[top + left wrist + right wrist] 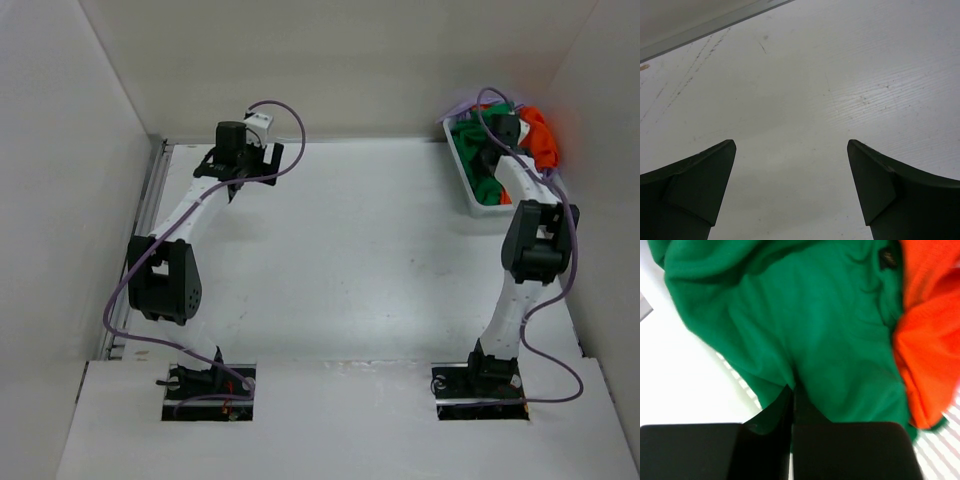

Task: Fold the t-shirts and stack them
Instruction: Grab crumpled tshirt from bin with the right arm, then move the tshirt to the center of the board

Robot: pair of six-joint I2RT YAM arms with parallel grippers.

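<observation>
Green t-shirt (830,330) sits bunched in the white basket (478,208) beside the orange t-shirt (930,340); your right fingers (770,415) pinch a fold of it, left fingers (695,180) spread wide over the tabletop (815,75).

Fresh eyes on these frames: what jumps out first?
A green t-shirt and an orange t-shirt heaped in the white basket at the table's far right corner. The right jaws are shut on a fold of the green one; the left jaws hang open above the table, far left.
</observation>
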